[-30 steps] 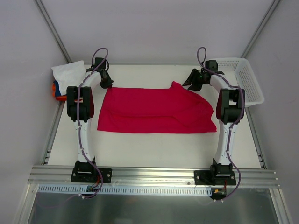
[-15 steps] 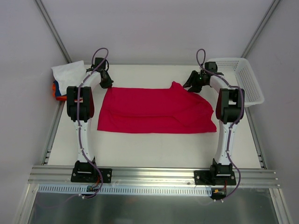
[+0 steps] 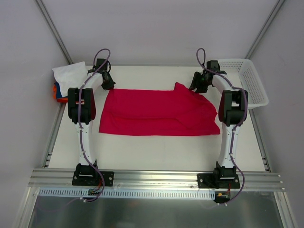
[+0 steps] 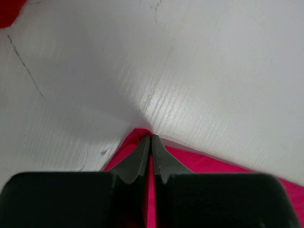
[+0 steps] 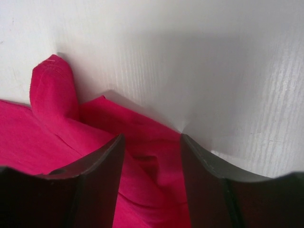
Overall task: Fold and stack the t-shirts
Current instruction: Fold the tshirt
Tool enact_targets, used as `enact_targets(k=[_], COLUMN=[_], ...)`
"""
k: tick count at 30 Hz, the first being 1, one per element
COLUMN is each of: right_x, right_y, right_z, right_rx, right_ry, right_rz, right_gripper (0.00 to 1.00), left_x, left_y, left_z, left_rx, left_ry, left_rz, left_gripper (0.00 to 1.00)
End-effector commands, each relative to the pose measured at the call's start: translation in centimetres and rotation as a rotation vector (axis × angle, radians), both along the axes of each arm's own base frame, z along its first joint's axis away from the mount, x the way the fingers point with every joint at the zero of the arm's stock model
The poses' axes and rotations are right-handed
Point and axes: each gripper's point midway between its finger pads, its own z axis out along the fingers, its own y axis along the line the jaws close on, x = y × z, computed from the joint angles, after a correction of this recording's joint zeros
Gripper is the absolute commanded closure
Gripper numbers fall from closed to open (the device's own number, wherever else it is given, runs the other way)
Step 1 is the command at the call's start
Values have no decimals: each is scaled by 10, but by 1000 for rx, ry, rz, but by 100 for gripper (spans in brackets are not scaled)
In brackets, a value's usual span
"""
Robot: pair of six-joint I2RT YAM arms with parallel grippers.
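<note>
1. At the far left corner of the white bench [image 3: 156, 152] sat a pile of folded t-shirts [image 3: 64, 80], a white cloth one on top with blue, orange and red edges beneath. It lay clear of the work, just outside the left arm.
2. The left gripper [image 4: 151, 142] had its jaws closed tight on the far left corner of the large plain crimson-red t-shirt [image 3: 156, 114], which lay spread across the middle of the bench between the two arms.
3. The right gripper [image 5: 152, 142] had its jaws parted, straddling a rumpled fold at the shirt's far right corner without pinching it.
4. Done well, I judged, the right jaws would close on the whole fold, so that both far corners could lift level and travel together toward the near hem.
5. The upstanding flap of cloth [image 5: 50, 85] beside the right jaws looked likely to tuck under and spoil the fold.
6. The white plastic mesh basket [image 3: 249, 83] stood just right of that arm, near enough to foul a wide swing.
</note>
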Motion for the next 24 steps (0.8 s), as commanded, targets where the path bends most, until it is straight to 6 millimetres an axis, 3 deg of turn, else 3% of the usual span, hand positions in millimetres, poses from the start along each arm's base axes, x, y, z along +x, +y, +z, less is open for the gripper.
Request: enact_targets(k=[1,14,21,23,24], right_x=[-2,0,-10,-13,-14], right_y=[5,2,3,5,6], right_z=[26,48,31,29,29], right_rx=[-24,-57,-55,-52,-57], right_ry=[-33,-66,-19,-12,-11], right_rz=[34,57,60,65,67], right_gripper=[48,47,65,60,53], left_x=[2,2,2,2,3], left_y=[0,-3,-3,-2,-3], left_z=[5,5,5,5,5], left_rx=[-11,-33,-38,-39,-40], left_ry=[2,4,4,4,2], left_rz=[-15,-26,-28,-28,-28], left_gripper=[100,100,100,100,100])
